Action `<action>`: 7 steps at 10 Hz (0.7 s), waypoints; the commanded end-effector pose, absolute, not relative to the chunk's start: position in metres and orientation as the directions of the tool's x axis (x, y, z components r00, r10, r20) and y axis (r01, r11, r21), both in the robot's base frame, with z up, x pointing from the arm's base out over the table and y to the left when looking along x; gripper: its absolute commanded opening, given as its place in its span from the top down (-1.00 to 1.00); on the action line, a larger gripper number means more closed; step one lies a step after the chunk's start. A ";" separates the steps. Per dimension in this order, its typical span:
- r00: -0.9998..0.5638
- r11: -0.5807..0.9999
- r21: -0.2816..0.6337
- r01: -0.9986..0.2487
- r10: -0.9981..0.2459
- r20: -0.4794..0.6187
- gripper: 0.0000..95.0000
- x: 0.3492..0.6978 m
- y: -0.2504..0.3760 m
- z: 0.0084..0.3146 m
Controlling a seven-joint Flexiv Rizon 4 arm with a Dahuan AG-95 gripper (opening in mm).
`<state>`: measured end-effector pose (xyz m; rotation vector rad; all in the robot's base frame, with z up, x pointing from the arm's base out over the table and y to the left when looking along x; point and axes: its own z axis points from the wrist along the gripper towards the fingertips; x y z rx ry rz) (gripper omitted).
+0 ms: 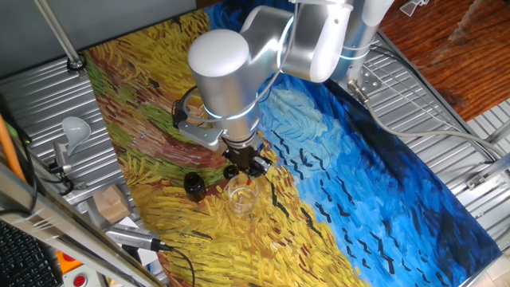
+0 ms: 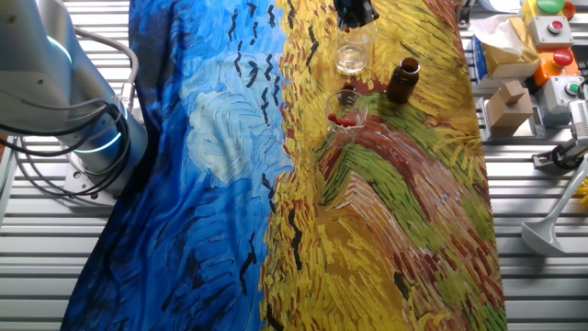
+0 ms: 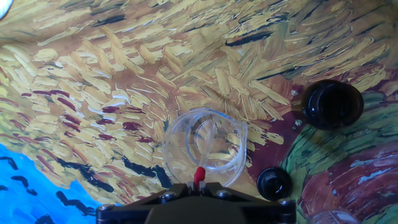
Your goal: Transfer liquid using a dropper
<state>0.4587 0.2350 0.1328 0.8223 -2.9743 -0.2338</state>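
The pincer (image 3: 198, 194) hangs directly above a small clear glass beaker (image 3: 205, 148), and that vertical stacking is what the coming move depends on. In the hand view the dropper (image 3: 199, 177) shows as a red bulb poking out from the black fingers, with a thin clear stem running away from the camera into the beaker's mouth. Its long axis therefore lies along the fingers, close to upright, tip down inside the rim and a little toward the near wall. The pincer looks clamped on the bulb end, with the fingertips themselves showing at the bottom of the frame; this is a judgement from how the dropper stands out of them.

Just beside the beaker, to its right in the hand view, lies a small black bottle cap (image 3: 274, 183), and farther off the open dark brown bottle (image 3: 332, 104). From the other fixed view, a second beaker (image 2: 346, 112) holding small red things stands nearer the camera, apart from the first, all on the painted cloth (image 2: 386, 211) over the tabletop.

Whether the clear beaker holds liquid I cannot tell. With the tip already over the beaker, the next move likely needs only a straight vertical travel or a squeeze, not any sideways correction.
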 end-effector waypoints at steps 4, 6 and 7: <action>-0.855 0.845 0.151 -0.514 -0.519 -0.005 1.00 0.459 0.234 0.128; -0.854 0.844 0.148 -0.516 -0.520 -0.008 1.00 0.460 0.233 0.125; -0.854 0.845 0.146 -0.515 -0.519 -0.009 1.00 0.460 0.233 0.124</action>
